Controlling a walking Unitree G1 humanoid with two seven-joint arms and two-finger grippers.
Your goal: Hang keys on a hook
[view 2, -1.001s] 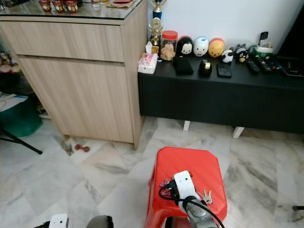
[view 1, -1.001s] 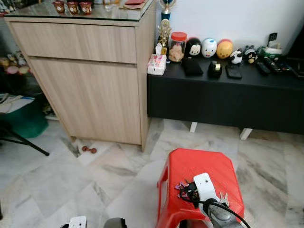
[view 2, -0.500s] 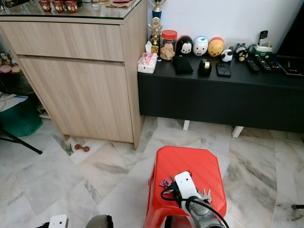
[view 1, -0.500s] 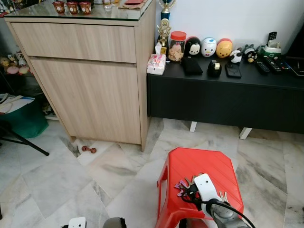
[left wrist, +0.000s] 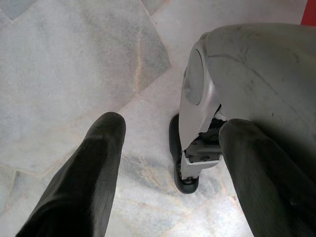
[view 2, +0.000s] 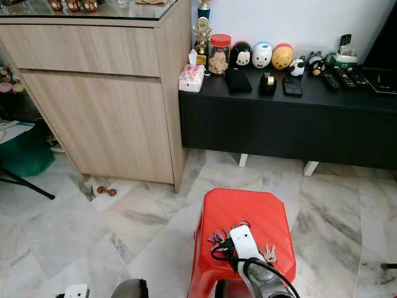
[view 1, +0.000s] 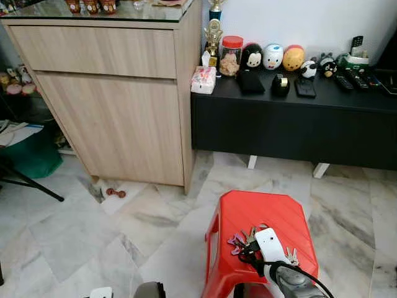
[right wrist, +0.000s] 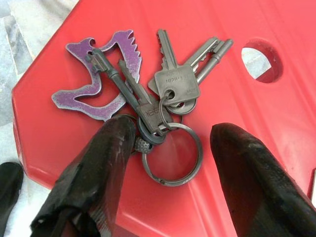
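Straddling keys wide: right claw | stool mid-top | left claw spread, floor-side

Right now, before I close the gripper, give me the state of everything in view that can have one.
keys: lying flat on the red stool, not lifted.
key ring: flat on the seat, between the fingers.
right gripper: open, straddling the ring.
left gripper: open, idle above the floor.
wooden cabinet: door and drawer closed.
jar: upright, lid on.

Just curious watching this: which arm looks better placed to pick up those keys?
The right. Its end effector hangs open over the keys on the red stool; the left end effector points at the floor.
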